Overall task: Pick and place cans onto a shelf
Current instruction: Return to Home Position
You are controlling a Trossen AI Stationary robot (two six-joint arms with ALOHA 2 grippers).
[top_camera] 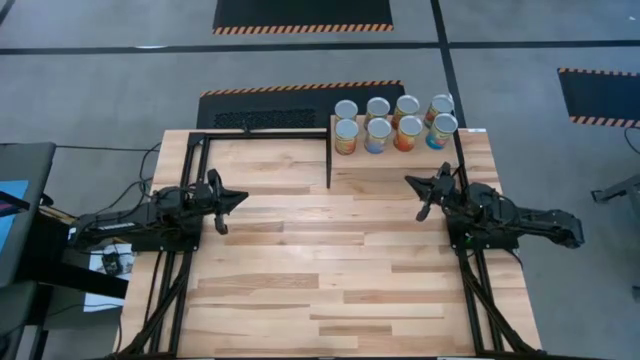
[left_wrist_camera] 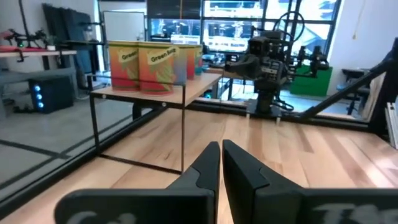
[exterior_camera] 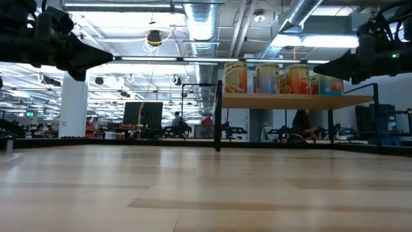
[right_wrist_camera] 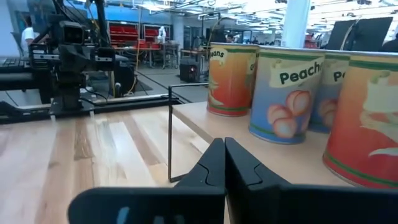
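Eight cans (top_camera: 392,124) all on shelf (top_camera: 395,160), none on counter (top_camera: 330,270). Job looks done. Left tool (top_camera: 238,198), right tool (top_camera: 411,182) closed, holding nothing.

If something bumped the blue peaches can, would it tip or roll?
Probably not tip: the peaches can stands upright on the flat shelf. Close neighbours would likely brace it. Laid sideways, its round body would probably roll.

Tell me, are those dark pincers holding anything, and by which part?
Nothing. The left pincer and right pincer are both shut and empty, clear of the eight round tin cans on the pale wooden shelf.
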